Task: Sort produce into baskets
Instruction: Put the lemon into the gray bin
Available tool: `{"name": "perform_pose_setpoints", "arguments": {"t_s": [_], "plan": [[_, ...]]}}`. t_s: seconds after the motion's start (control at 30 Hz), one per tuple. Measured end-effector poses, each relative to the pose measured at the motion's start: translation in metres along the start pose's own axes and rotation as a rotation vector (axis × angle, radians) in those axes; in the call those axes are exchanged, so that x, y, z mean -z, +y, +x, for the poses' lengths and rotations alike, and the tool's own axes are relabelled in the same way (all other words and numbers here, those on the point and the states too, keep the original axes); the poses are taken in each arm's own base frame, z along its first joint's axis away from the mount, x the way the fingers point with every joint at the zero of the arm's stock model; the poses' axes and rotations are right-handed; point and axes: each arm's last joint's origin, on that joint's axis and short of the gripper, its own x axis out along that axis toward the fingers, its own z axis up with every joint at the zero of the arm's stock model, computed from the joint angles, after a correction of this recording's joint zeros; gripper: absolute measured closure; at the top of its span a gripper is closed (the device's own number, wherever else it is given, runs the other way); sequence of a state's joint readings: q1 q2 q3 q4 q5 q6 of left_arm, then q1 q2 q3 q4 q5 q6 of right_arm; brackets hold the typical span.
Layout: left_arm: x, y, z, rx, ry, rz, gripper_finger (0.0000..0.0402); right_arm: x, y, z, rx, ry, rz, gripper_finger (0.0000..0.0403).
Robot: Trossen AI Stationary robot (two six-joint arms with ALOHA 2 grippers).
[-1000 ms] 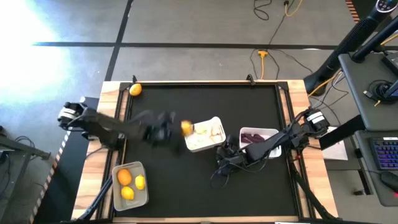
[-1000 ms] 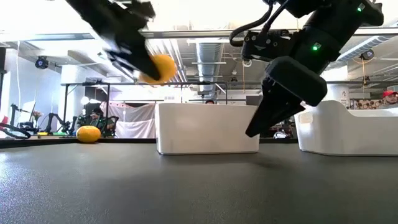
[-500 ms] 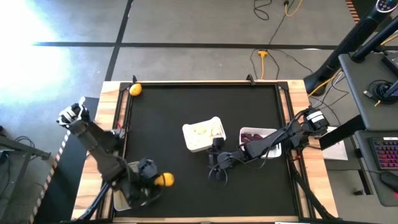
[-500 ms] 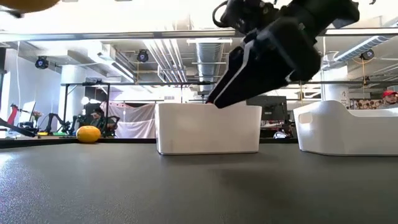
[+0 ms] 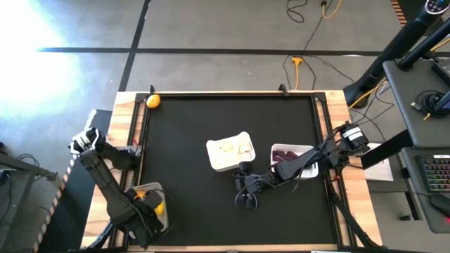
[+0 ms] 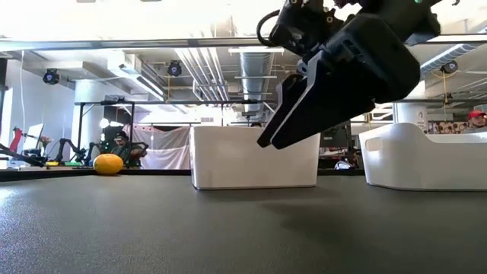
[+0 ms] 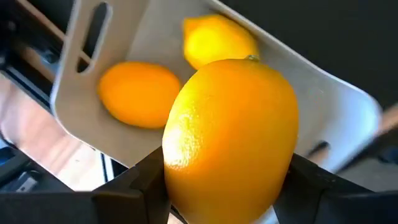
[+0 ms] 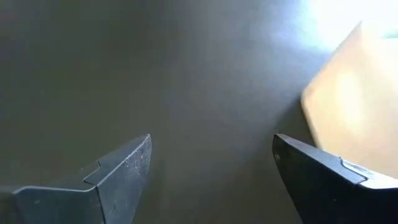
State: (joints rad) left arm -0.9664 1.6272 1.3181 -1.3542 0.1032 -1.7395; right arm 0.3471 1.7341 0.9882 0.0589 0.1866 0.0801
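Your left gripper (image 7: 227, 186) is clamped on a lemon (image 7: 229, 134) right above the tub (image 7: 118, 134) — 3 fruits (image 7: 140, 93) lie in it. Your right gripper (image 5: 246, 199), fingers apart and empty, hangs over the mat (image 5: 197, 126), well apart from the tub. 1 more lemon (image 5: 152, 101) lies at the mat's far corner on the tub's side.

Orange lemon (image 7: 229, 134), white tray (image 7: 336, 118), black table (image 5: 211, 133), purple vegetables (image 5: 285, 154)

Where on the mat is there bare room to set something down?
Bare: the mat's far half between the stray lemon and the far right corner, and the strip between the grey tub and the open right hand. Crowded: around the white tray and the neighbouring tray.
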Motion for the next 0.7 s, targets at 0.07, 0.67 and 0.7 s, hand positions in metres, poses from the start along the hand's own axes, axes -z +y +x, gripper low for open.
{"name": "perform_pose_setpoints", "arguments": {"t_s": [0.07, 0.67, 0.7], "plan": [[-0.001, 0.003, 0.005, -0.025, -0.005, -0.006, 0.0208, 0.001, 0.009, -0.001, -0.017, -0.002, 0.015, 0.0076], [-0.008, 0.025, 0.041, -0.198, 0.022, -0.173, 0.0148, 0.022, 0.101, -0.030, -0.089, -0.025, 0.035, 0.0076], [-0.008, 0.025, 0.041, -0.194, 0.014, -0.178, 0.0141, 0.023, 0.102, -0.031, -0.079, -0.029, 0.035, 0.0076]]}}
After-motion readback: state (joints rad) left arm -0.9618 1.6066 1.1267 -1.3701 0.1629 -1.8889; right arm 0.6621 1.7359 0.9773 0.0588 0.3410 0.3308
